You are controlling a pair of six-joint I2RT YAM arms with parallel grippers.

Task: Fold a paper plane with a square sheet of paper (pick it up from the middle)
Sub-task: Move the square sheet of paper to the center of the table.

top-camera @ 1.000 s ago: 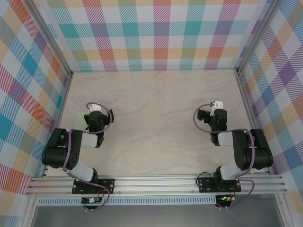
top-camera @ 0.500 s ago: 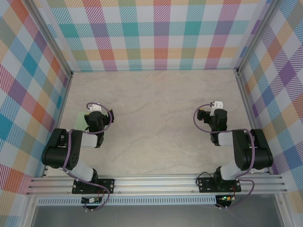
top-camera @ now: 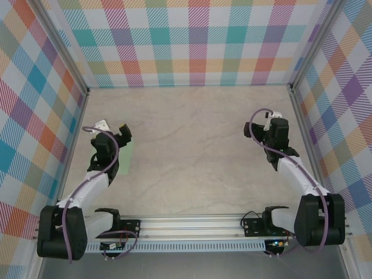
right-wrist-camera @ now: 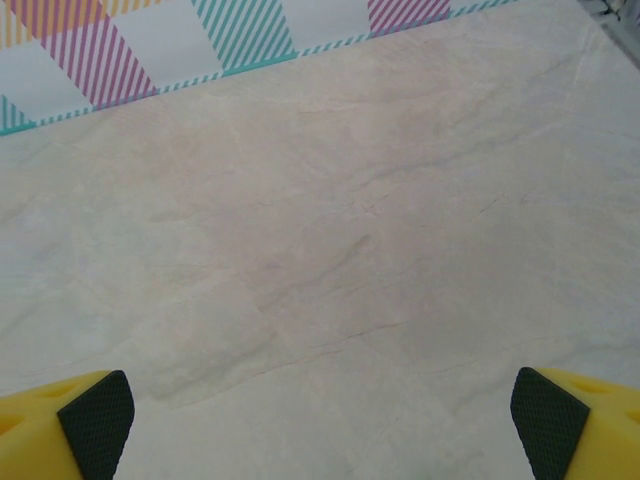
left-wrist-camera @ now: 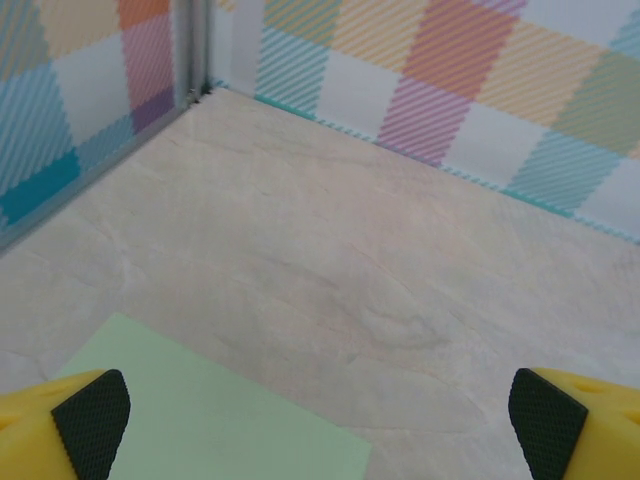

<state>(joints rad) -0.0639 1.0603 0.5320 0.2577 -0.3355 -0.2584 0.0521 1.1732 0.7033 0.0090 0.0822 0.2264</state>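
Sheet of paper [top-camera: 125,160] lay flat on the table [top-camera: 192,128], left side, near the left wall [top-camera: 35,116], partly hidden under the left arm in top cam, w/ its visible right edge running approx front-to-back. Left gripper [top-camera: 113,135] hung over the sheet's far end, fingers [left-wrist-camera: 92,410] spread wide & holding nothing. In left wrist cam the sheet of paper [left-wrist-camera: 200,410] sat low btwn the yellow fingers, one corner pointing away & its right edge slanting down toward the middle, w/ the right-hand finger over bare table. Right gripper [top-camera: 267,129] was well apart on the right side, near the right wall, also wide open & empty. In right wrist cam bare marble-look top ran ahead to the back wall [right-wrist-camera: 130,50]. Open tabletop lay btwn the two arms, and a rail [top-camera: 192,224] ran along the near edge.
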